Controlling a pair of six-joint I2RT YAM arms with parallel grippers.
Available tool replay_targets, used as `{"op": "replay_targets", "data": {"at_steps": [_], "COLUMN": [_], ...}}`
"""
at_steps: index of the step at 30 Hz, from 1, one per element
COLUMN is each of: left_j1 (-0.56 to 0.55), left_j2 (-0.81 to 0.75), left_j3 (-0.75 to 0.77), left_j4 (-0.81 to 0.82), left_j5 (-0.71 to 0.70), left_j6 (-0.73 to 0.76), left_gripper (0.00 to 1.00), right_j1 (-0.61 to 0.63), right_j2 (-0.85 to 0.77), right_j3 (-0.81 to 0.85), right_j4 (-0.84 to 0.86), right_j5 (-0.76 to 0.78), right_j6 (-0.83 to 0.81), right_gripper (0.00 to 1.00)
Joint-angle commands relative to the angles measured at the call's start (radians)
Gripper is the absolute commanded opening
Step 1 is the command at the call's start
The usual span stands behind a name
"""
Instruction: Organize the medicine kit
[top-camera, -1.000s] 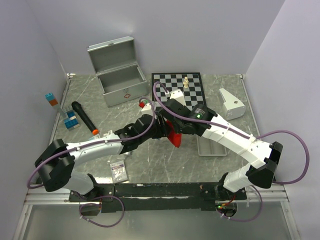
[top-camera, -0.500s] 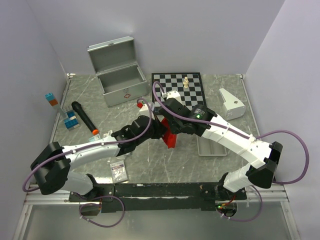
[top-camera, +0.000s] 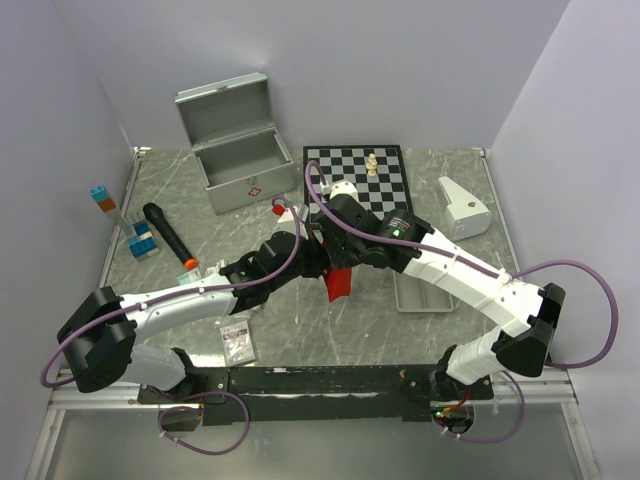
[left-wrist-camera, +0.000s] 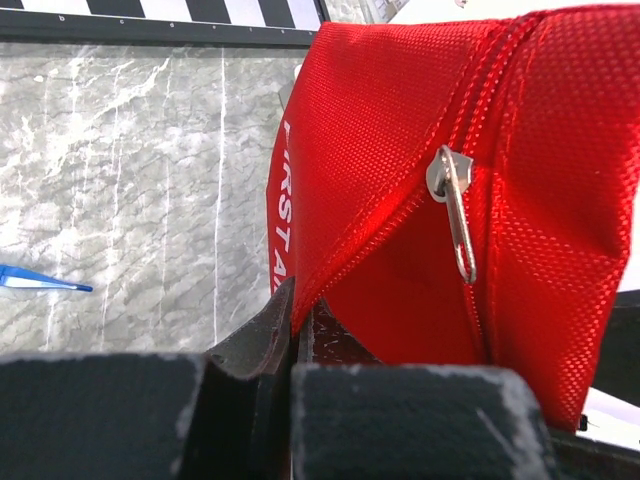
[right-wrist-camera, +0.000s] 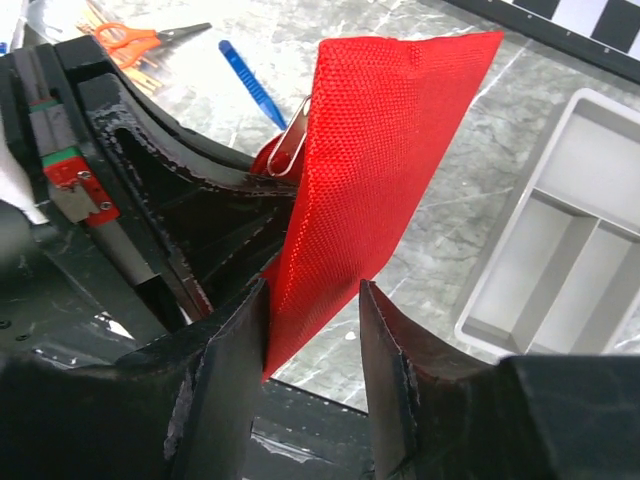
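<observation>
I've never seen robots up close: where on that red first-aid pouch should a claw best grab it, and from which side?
Probably a thin seamed edge near a corner, approached edge-on: the red pouch is flat fabric, so jaws can pinch it there, as the left gripper does.

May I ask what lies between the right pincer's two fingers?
The red pouch hangs there, inside the open right pincer; the right wrist view shows it.

my left arm (top-camera: 190, 298): stretched high toward the table centre
my left gripper (left-wrist-camera: 298, 320): clamped tight on the edge of the red pouch (left-wrist-camera: 400, 150)
my right arm (top-camera: 450, 265): reaching in from the right, meets my left
my right gripper (right-wrist-camera: 312, 290): jaws apart, pouch corner between them
</observation>
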Motion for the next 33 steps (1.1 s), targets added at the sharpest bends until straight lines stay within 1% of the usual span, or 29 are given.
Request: {"op": "replay_targets", "data": {"at_steps": [1,3,6,11,12,14,15,16,17,19,20,23,25,26,27,30,32,33], "left_j1": [-0.006,-0.009,-0.01,-0.01,-0.01,-0.01,-0.01,-0.01,-0.01,-0.01,-0.01,-0.01,-0.01,-0.01,-0.01,-0.01,-0.01,-0.01], "left_j2": [-0.015,-0.011,-0.009,0.0,-0.001,-0.003,-0.006,-0.012,-0.015,-0.034,-0.046,-0.08,-0.098,-0.106,-0.113,-0.132,-0.149,-0.156], "left_j3": [0.021,0.031,0.036,0.04,0.042,0.042,0.041,0.041,0.039,0.041,0.044,0.042,0.044,0.044,0.044,0.042,0.044,0.039], "left_j4": [-0.003,-0.023,-0.037,-0.048,-0.051,-0.06,-0.065,-0.071,-0.077,-0.101,-0.118,-0.155,-0.171,-0.174,-0.172,-0.178,-0.187,-0.187], "left_j5": [-0.018,-0.03,-0.046,-0.046,-0.047,-0.053,-0.059,-0.065,-0.072,-0.084,-0.093,-0.136,-0.151,-0.154,-0.15,-0.133,-0.127,-0.125], "left_j6": [-0.011,-0.013,-0.019,-0.023,-0.023,-0.026,-0.026,-0.026,-0.026,-0.025,-0.022,-0.014,-0.009,-0.006,-0.002,0.0,0.003,0.0], "left_gripper": [0.01,0.01,0.01,0.01,0.01,0.01,0.03,0.07,0.14,0.22,0.24,0.24,0.26,0.29,0.35,0.6,0.69,0.71], "right_j1": [0.002,0.002,0.002,0.002,0.002,0.004,0.004,0.004,0.004,0.004,0.004,0.004,0.004,0.005,0.004,0.004,0.004,0.004], "right_j2": [-0.023,-0.021,-0.02,-0.029,-0.034,-0.041,-0.04,-0.035,-0.031,-0.02,-0.014,-0.015,-0.027,-0.029,-0.029,-0.029,-0.034,-0.037], "right_j3": [0.0,-0.005,-0.002,-0.015,-0.017,-0.028,-0.026,-0.022,-0.014,-0.002,0.006,0.008,-0.005,-0.008,-0.009,-0.002,0.0,0.001], "right_j4": [0.04,0.045,0.04,0.043,0.043,0.045,0.034,0.019,-0.004,-0.042,-0.065,-0.098,-0.084,-0.081,-0.081,-0.079,-0.075,-0.069], "right_j5": [-0.026,-0.029,-0.032,-0.032,-0.026,-0.012,0.002,0.023,0.046,0.105,0.126,0.16,0.154,0.146,0.14,0.126,0.126,0.123], "right_j6": [0.006,0.005,0.006,0.009,0.009,-0.003,-0.013,-0.021,-0.032,-0.056,-0.067,-0.087,-0.099,-0.103,-0.103,-0.101,-0.104,-0.11], "right_gripper": [0.47,0.41,0.25,0.03,0.0,0.0,0.0,0.0,0.0,0.0,0.0,0.0,0.0,0.0,0.0,0.0,0.0,0.0]}}
